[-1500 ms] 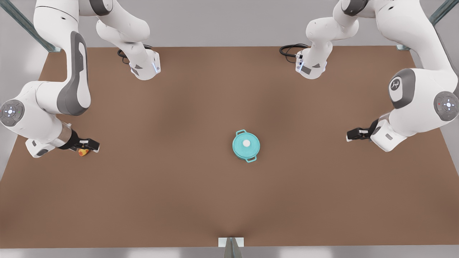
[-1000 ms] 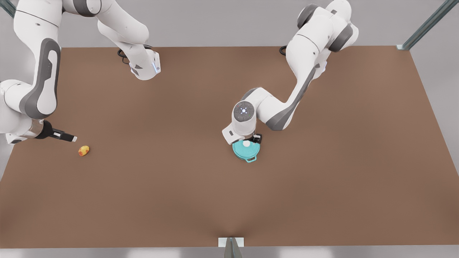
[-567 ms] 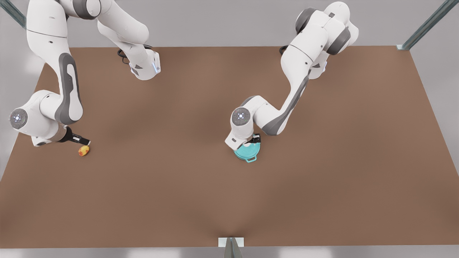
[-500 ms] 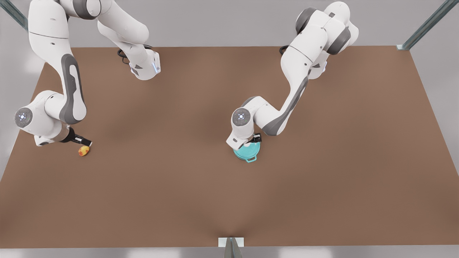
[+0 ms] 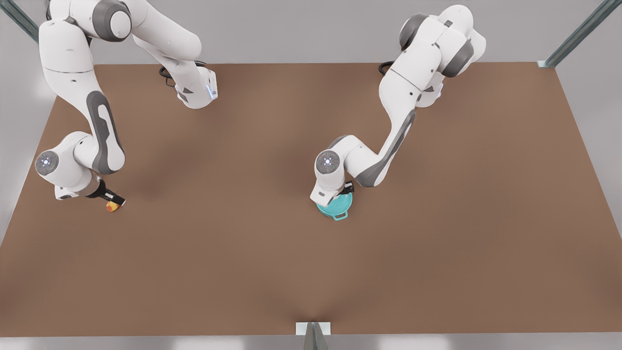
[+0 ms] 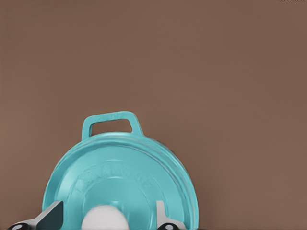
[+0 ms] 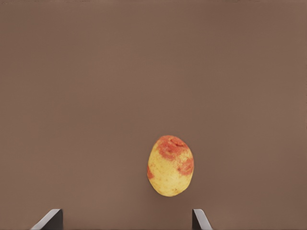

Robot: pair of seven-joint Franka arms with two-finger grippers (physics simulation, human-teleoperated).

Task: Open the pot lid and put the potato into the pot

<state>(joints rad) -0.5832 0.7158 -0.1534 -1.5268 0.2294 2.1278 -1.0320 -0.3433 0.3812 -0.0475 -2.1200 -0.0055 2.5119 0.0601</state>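
The left tool (image 6: 103, 221) straddles the white knob (image 6: 104, 218) of the pot lid (image 6: 120, 184), fingers spread, lid on the pot (image 5: 335, 206). The right tool (image 7: 127, 221), fingers wide, hovers over the potato (image 7: 170, 166), well apart from the pot on the tabletop (image 5: 311, 253).

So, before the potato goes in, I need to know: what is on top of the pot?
The pot lid covers the pot, with the left gripper open around its white knob. The pot's inside is hidden.
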